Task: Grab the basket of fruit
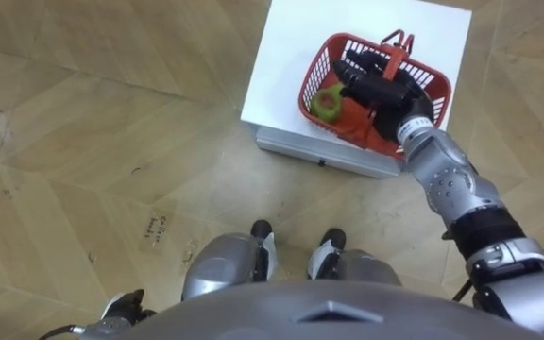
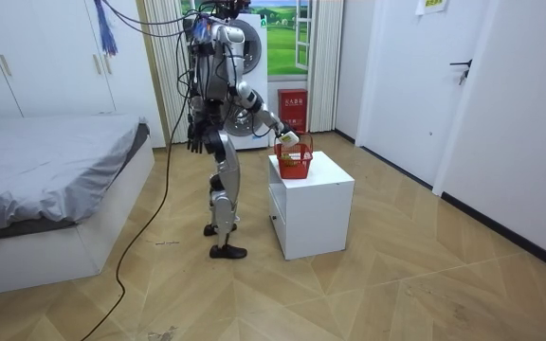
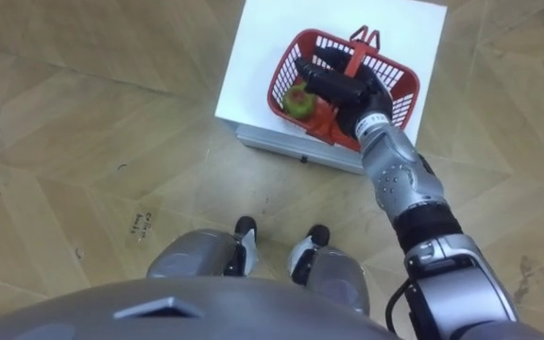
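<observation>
A red plastic fruit basket [image 1: 314,79] stands on the near right part of a white cabinet's top [image 1: 291,47]. Its two red handles [image 1: 395,47] stand upright. Inside lie a green and red fruit [image 1: 329,102] and something red-orange [image 1: 355,121]. My right hand [image 1: 383,93] reaches over the basket's near rim, fingers stretched out across the inside just below the handles, curled round nothing. My left hand [image 2: 194,144] hangs by my side with relaxed fingers. I stand upright in front of the cabinet [image 2: 311,204].
The cabinet has a drawer front [image 1: 324,156] facing me, close to my feet. Wooden floor lies all around. In the room view a bed [image 2: 45,180] is behind me, and a red box [image 2: 293,102] stands by the far wall.
</observation>
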